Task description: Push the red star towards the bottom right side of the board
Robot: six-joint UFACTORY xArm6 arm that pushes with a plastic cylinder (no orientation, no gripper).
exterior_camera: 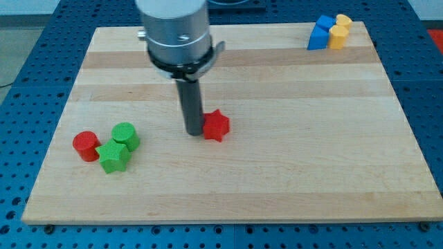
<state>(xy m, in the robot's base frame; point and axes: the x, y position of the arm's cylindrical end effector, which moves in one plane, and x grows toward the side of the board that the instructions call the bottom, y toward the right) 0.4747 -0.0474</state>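
A pale wooden board [291, 173] was seen laid flat, its grain running in long strips from the view's left to the view's right. Beneath and around it a blue perforated table surface [422, 28] was visible — rows of small dark holes showed along every edge. Even, soft light was cast over the wood, with only faint shadows. At the view's top left a pale floor strip [28, 8] was glimpsed.

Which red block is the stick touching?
The red star, mid-board. My tip sits right against its left side. The other red one, the red cylinder, stands far off at the view's left beside the green blocks.
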